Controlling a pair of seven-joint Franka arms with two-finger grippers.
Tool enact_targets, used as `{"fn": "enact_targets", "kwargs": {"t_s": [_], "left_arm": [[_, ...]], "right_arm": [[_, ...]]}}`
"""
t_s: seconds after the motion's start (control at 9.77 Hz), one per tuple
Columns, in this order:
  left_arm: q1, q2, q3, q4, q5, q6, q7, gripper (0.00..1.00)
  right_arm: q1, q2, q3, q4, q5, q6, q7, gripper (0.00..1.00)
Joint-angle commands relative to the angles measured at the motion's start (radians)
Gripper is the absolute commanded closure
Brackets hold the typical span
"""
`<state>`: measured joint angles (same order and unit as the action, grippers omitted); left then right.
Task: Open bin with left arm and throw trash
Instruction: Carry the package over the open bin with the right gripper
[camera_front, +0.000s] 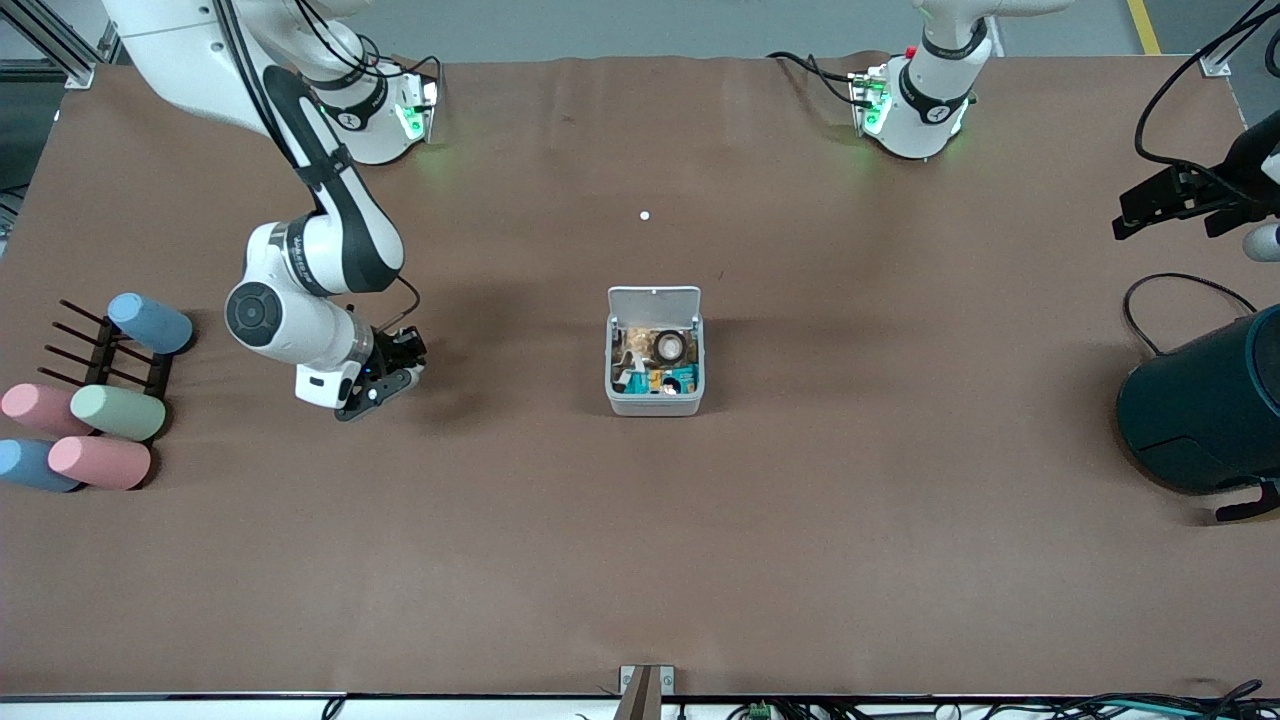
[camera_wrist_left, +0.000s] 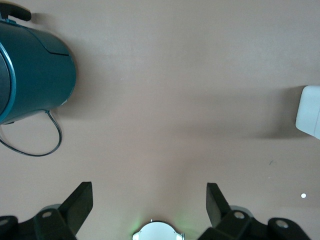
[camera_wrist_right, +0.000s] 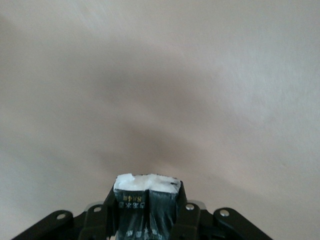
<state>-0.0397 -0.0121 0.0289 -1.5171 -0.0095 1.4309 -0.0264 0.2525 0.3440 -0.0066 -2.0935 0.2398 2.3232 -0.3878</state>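
Observation:
The bin (camera_front: 654, 398) stands mid-table, a small white-grey box with its lid (camera_front: 654, 300) swung up. Inside it lie a black ring with a tan core (camera_front: 670, 345) and some wrappers. A corner of the bin (camera_wrist_left: 310, 112) shows in the left wrist view. My right gripper (camera_front: 390, 375) hangs low over bare table between the pastel cylinders and the bin. It is shut on a black printed packet with a white scrap (camera_wrist_right: 146, 197). My left gripper (camera_front: 1175, 200) waits high over the left arm's end of the table, fingers (camera_wrist_left: 80, 202) wide open and holding nothing.
A large dark teal drum (camera_front: 1205, 410) with a black cable lies at the left arm's end. Several pastel cylinders (camera_front: 118, 412) and a black rack (camera_front: 95, 355) sit at the right arm's end. A small white dot (camera_front: 644, 215) lies between the bin and the bases.

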Motion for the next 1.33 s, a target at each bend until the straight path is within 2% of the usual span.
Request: {"fn": "enact_targets", "kwargs": {"t_s": [0.0,0.1,0.31,0.51,0.72,0.92,1.23], "left_arm": [[0.001,-0.006,-0.012,0.003,-0.004,0.022,0.01,0.0],[0.001,-0.006,-0.012,0.005,-0.004,0.022,0.011,0.0],[0.004,-0.005,-0.012,0.005,-0.001,0.019,0.013,0.0],[0.012,0.003,-0.006,0.014,0.011,0.016,0.02,0.0],[0.017,0.003,-0.001,0.009,0.01,0.014,0.031,0.0],[0.012,0.007,-0.001,0.008,0.013,0.019,0.017,0.0],[0.014,0.007,-0.003,0.006,0.017,0.049,0.014,0.0]], "right_arm": [[0.088,-0.008,0.005,0.078,0.027,-0.03,0.216,0.55],[0.123,-0.008,0.005,0.146,0.029,-0.086,0.307,0.55],[0.195,-0.005,0.005,0.252,0.041,-0.113,0.494,0.55],[0.267,0.012,0.005,0.343,0.114,-0.102,0.613,0.55],[0.287,0.049,0.003,0.404,0.197,-0.061,0.613,0.55],[0.323,0.07,0.003,0.411,0.21,0.036,0.615,0.55],[0.376,0.125,0.003,0.469,0.252,0.102,0.656,0.55]]}}
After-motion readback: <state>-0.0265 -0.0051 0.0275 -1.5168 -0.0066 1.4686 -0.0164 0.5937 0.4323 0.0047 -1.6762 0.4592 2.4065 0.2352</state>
